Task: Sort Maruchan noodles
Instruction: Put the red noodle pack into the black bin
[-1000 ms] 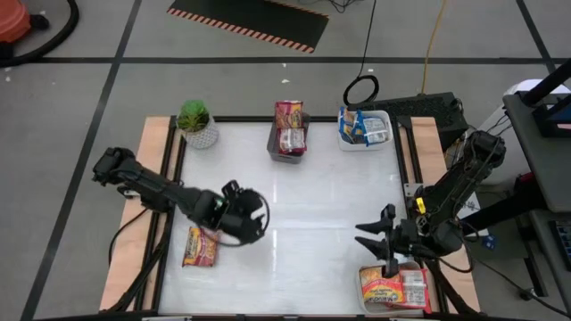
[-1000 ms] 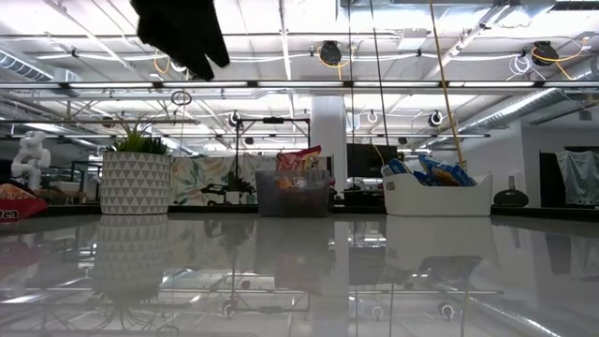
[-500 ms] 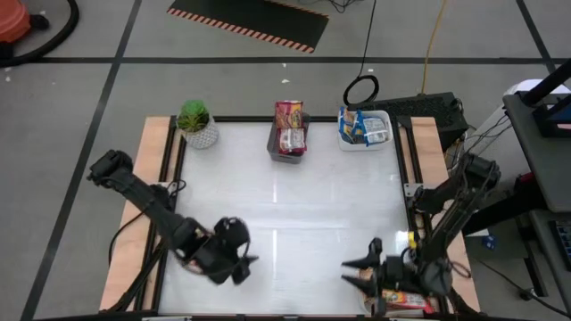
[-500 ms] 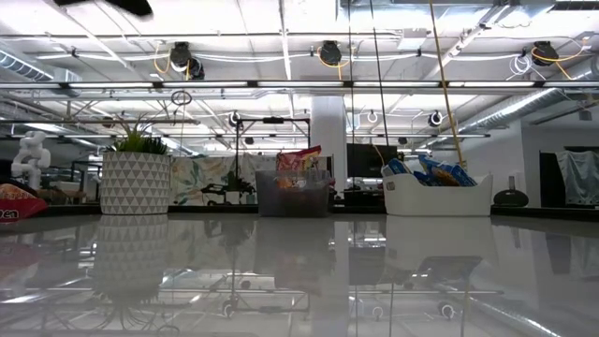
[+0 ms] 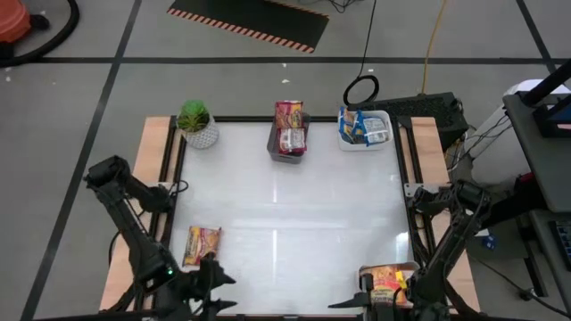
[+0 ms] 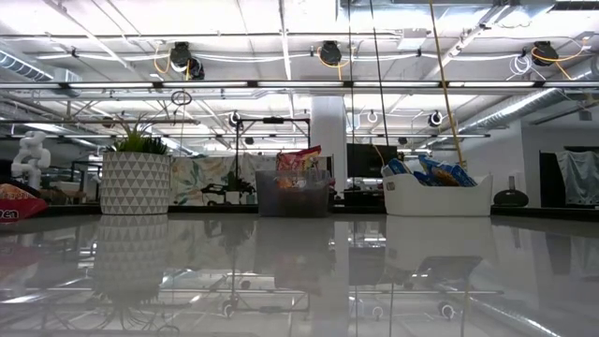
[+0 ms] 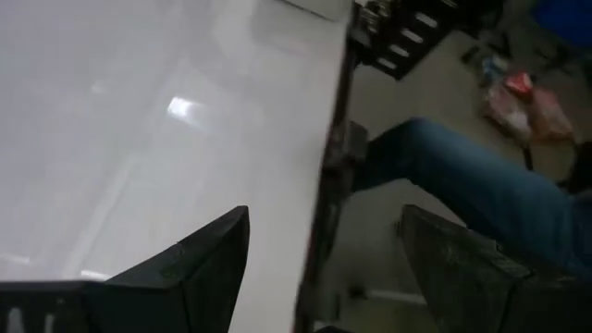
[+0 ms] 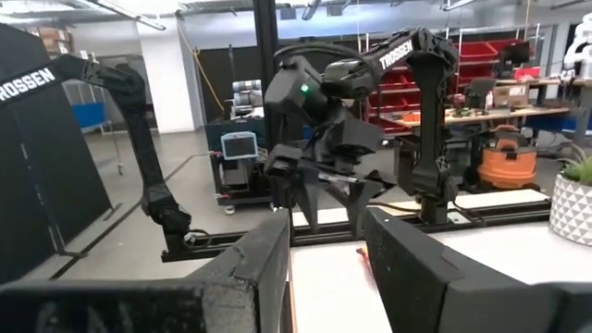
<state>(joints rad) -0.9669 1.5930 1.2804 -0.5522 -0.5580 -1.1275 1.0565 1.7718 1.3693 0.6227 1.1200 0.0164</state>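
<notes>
One orange-and-yellow noodle packet (image 5: 202, 245) lies flat on the table's near left part and shows at the low view's left edge (image 6: 13, 204). Red packets stand in the grey tray (image 5: 287, 135) at the far edge, and blue ones fill the white tray (image 5: 364, 127) beside it. More orange and red packets (image 5: 389, 283) lie at the near right corner. My left gripper (image 5: 221, 290) hangs open at the near edge, just near of the lone packet. My right gripper (image 5: 353, 300) is open at the near edge, left of the corner packets.
A small potted plant (image 5: 195, 123) stands at the far left corner. Wooden rails (image 5: 164, 169) run along both sides of the white tabletop. A person's leg in jeans (image 7: 462, 176) shows beyond the table's edge in the left wrist view.
Both arms have drawn back toward the near edge. The left gripper left its place beyond and to the right of the lone packet in the table's left part and now sits near of it. The right gripper slid from beside the corner packets down to the near edge. The packets have kept still.
</notes>
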